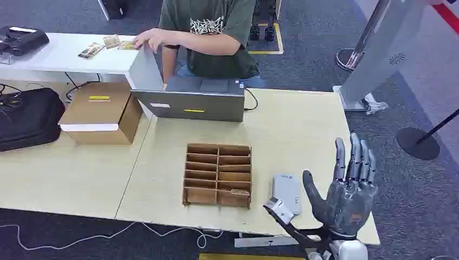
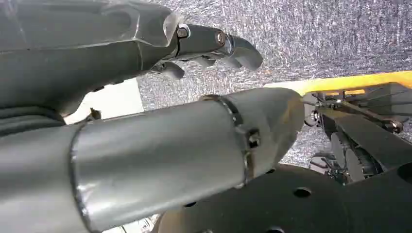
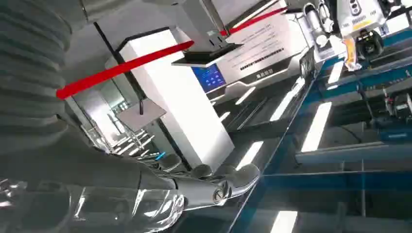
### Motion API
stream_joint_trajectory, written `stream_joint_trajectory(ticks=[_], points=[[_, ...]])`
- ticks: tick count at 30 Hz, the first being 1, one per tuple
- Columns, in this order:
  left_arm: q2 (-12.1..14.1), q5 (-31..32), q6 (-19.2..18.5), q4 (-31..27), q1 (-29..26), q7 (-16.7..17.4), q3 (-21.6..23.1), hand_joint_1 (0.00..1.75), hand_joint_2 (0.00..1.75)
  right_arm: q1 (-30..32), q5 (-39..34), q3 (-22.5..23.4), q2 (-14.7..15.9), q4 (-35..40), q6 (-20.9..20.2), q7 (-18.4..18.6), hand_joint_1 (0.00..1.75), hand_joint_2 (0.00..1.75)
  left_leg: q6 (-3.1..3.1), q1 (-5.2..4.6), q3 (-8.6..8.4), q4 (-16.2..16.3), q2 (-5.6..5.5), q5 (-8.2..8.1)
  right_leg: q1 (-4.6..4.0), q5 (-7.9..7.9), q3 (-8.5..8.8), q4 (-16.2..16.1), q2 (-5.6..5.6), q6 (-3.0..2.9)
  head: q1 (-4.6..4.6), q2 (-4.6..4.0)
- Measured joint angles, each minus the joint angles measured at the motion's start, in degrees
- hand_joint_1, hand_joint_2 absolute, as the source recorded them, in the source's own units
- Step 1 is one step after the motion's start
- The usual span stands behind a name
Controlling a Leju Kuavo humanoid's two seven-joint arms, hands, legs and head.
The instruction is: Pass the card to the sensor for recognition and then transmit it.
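Observation:
My right hand (image 1: 346, 189) is raised at the table's front right corner, palm facing away, fingers spread and straight, holding nothing. In the right wrist view its fingers (image 3: 214, 187) point up toward the ceiling. Just left of it a flat grey sensor pad (image 1: 286, 192) lies on the table, with a small white-headed device (image 1: 279, 208) on a dark arm at its near end. A cardboard slot organizer (image 1: 218, 174) sits mid-table, and a card (image 1: 238, 191) shows in its front right slot. My left hand (image 2: 209, 46) hangs over the carpet, fingers apart from the thumb, empty.
A grey laptop (image 1: 192, 100) with a cable stands at the table's far edge. A person (image 1: 208, 32) behind it rests a hand by several cards (image 1: 105, 46) on a white table. A cardboard box (image 1: 100, 111) and a black bag (image 1: 27, 116) sit left.

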State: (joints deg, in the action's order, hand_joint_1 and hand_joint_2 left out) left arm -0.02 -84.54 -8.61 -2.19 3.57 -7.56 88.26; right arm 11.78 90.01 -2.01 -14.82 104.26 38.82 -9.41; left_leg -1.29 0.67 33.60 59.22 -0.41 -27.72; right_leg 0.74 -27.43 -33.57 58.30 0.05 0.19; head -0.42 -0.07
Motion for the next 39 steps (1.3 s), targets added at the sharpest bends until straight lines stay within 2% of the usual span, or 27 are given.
stream_joint_trajectory(ticks=[4, 5, 9, 11, 15, 23, 28, 33, 39], points=[[0.00, -0.66, -0.11, 0.02, -0.01, 0.00, 0.00, 0.00, 0.00, -0.42, -0.29, -2.43, 0.50, 0.24, 0.00, 5.22, 0.00, 1.75, 0.00, -0.01, 0.00, 0.00, 0.00, 0.00, 0.00, 0.00, 0.00, 0.00, 0.00, 0.00, 0.00, 0.00], [0.00, -0.92, -0.15, 0.02, -0.02, 0.00, 0.00, 0.00, 0.00, -0.53, -1.37, -2.94, 0.61, 0.24, 0.02, 5.24, 0.00, 1.75, 0.00, -0.01, 0.00, 0.00, 0.00, 0.00, 0.00, 0.00, 0.00, 0.00, 0.00, 0.00, 0.00, 0.00], [-0.07, -1.33, -0.26, 0.02, -0.09, 0.00, 0.00, 0.00, 0.00, -0.57, -5.16, -3.12, 0.59, 0.24, 0.00, 1.62, 0.00, 1.75, 0.00, -0.01, 0.01, 0.00, 0.00, 0.00, 0.00, 0.00, 0.00, -0.01, 0.00, 0.00, 0.00, 0.00], [-0.07, -1.33, -0.28, 0.02, -0.08, 0.00, 0.00, 0.00, 0.00, -0.51, -6.10, -2.73, 0.50, 0.24, 0.00, -1.07, 0.00, 1.75, 0.00, -0.01, 0.01, 0.00, 0.00, 0.00, 0.00, 0.00, 0.00, -0.01, 0.00, 0.00, 0.00, 0.00], [-0.04, -1.33, -0.35, 0.02, -0.09, 0.00, 0.00, 0.00, 0.00, -0.31, -6.67, -1.59, 0.22, 0.24, 0.00, -4.03, 0.00, 1.75, 0.00, -0.01, 0.01, 0.00, -0.01, 0.00, 0.00, 0.00, 0.00, -0.01, -0.01, 0.00, 0.00, -0.02], [0.00, -0.81, -0.37, 0.02, -0.08, 0.00, 0.00, 0.00, 0.00, -0.35, -7.96, 0.77, -0.09, -0.72, 0.00, -8.29, 0.00, 1.75, 0.00, -0.01, 0.05, 0.00, -0.02, 0.00, 0.00, 0.00, 0.02, 0.00, -0.02, 0.00, 0.00, 0.00], [0.33, 1.01, -0.37, 0.00, 0.12, 0.00, 0.00, 0.00, 0.00, -4.61, -9.09, 2.65, 0.02, -4.66, 0.00, -10.54, 0.00, 1.75, 0.02, -0.01, 0.05, -0.01, -0.02, 0.02, 0.00, 0.01, 0.05, 0.00, -0.02, 0.00, 0.04, 0.00], [1.01, 3.98, -0.37, 0.00, 0.48, 0.26, 0.00, 0.00, 0.00, -13.96, -7.54, 5.40, 0.74, -12.86, 0.00, -9.05, 0.00, 1.75, -0.01, -0.01, -0.05, 0.00, 0.04, 0.10, 0.00, 0.10, 0.07, 0.02, 0.03, 0.01, 0.00, 0.00], [2.12, 7.94, -0.15, -0.28, 1.02, 0.96, 0.00, 0.00, 0.00, -26.72, -2.14, 7.57, 1.09, -23.28, 0.00, -0.63, 0.00, 1.75, -0.05, 0.00, -0.07, 0.01, 0.04, 0.23, 0.00, 0.18, 0.02, 0.03, 0.05, -0.02, 0.00, -0.02]])
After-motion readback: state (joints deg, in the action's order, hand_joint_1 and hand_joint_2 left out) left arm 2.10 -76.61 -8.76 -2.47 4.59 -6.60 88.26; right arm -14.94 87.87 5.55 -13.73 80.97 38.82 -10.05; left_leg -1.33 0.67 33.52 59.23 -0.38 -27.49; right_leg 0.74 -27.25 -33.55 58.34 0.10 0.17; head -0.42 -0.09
